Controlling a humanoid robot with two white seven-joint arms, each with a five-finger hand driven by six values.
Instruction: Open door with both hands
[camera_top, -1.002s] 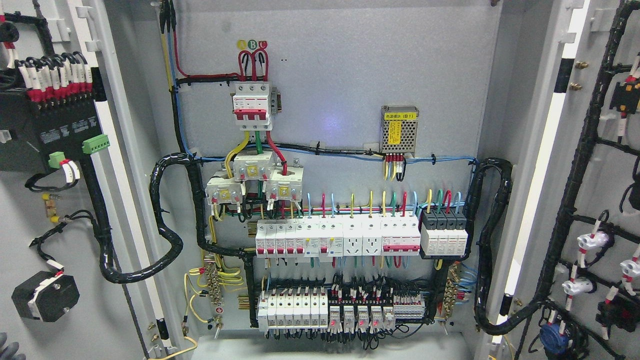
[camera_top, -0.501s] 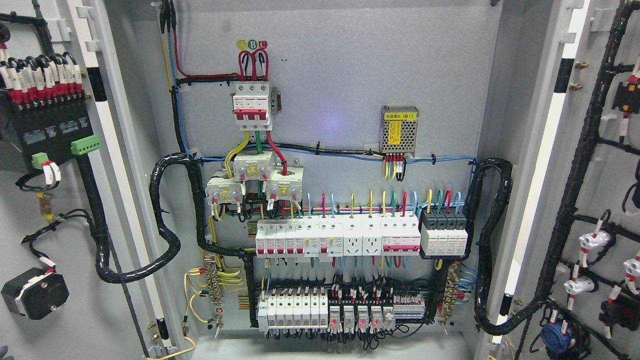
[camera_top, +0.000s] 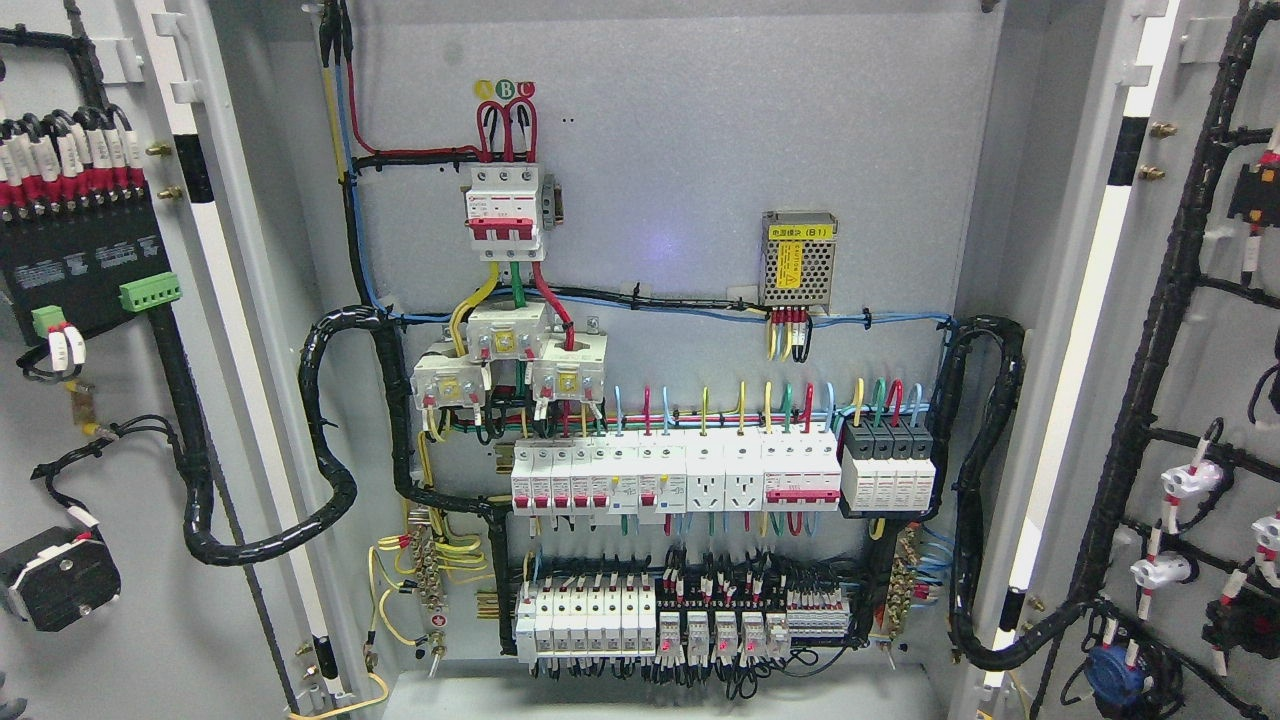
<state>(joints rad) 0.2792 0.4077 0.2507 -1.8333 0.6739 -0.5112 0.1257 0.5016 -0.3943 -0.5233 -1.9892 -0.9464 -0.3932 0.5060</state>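
Left hand (camera_top: 6, 708) is seen only as a grey sliver at the bottom left corner, and it cannot be told whether it is spread or closed.

The left door (camera_top: 120, 600) is swung wide open, and its inner face is turned toward the camera. A black terminal module (camera_top: 80, 265) is mounted on it near the top, with a row of red-and-white wire ends along its upper edge. A green connector (camera_top: 150, 292) is fitted at its lower right corner. A black round component (camera_top: 58, 580) is fixed lower on the same door. A black wrapped cable loom (camera_top: 330, 440) is routed from this door into the cabinet.

On the grey back panel (camera_top: 700, 130), a red-and-white main breaker (camera_top: 505, 212) is fitted at the upper left, with three white transformer blocks (camera_top: 505, 360) below it. A meshed power supply (camera_top: 798, 260) with a yellow label is fitted to the right. A row of white breakers and sockets (camera_top: 675, 478) is mounted across the middle, and a lower row of modules (camera_top: 680, 625) is mounted under it.

The right door (camera_top: 1230, 350) is likewise open. Black looms, white fittings (camera_top: 1190, 485) and a blue fitting (camera_top: 1110, 668) are carried on its inner face.
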